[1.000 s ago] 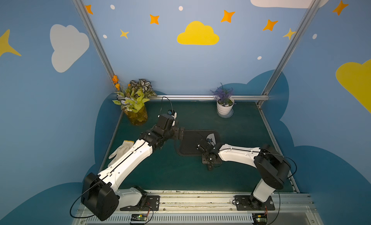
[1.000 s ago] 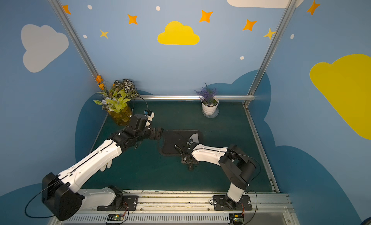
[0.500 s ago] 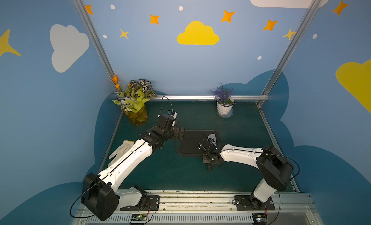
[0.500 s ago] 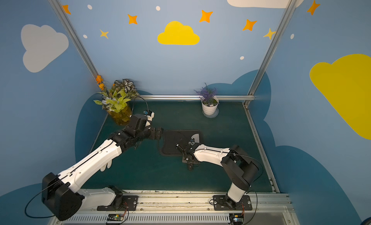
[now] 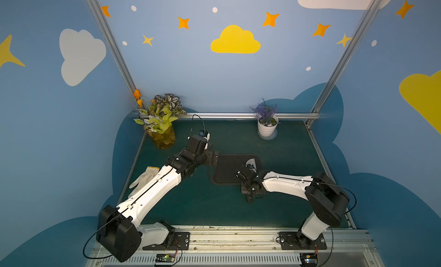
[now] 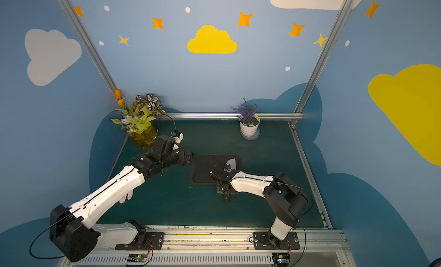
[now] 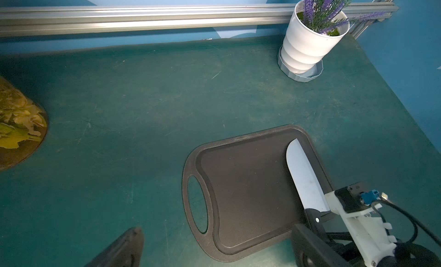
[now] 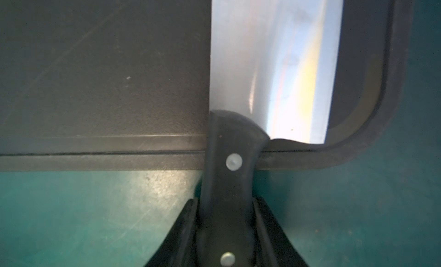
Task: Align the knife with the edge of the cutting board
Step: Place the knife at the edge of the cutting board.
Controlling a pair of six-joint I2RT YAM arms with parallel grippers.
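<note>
The knife [image 8: 274,63] lies flat on the right part of the cutting board [image 8: 95,63], its broad blade running roughly along the board's right short edge, close to the rim groove, with the tip pointing to the far side. Its black handle crosses the near rim and sticks out over the green mat [image 8: 83,218]. I have the right gripper [image 8: 224,206] clenched on that handle just off the near edge, one finger pressed against each side, as the right wrist view shows plainly. In the left wrist view I can see the blade [image 7: 303,177] lying beside the right rim of the board [image 7: 248,194], at a slight angle to it. In both top views the knife [image 5: 251,162] [image 6: 231,162] is mostly hidden under the right arm's wrist, and the right gripper [image 5: 248,190] [image 6: 225,189] sits at the board's near right corner. The board [image 5: 226,168] [image 6: 205,168] lies around the middle of the mat, slotted end to the left. My left gripper [image 7: 217,228] [image 5: 213,158] is released, its jaws spread wide at that slotted left end; I cannot tell whether it touches the board. Farther out, a white work glove [image 5: 145,180] lies on the mat at the left beside the left arm, a vase of flowers [image 5: 162,134] stands in the far left corner, and a white pot of lavender [image 5: 267,127] stands at the far right.
</note>
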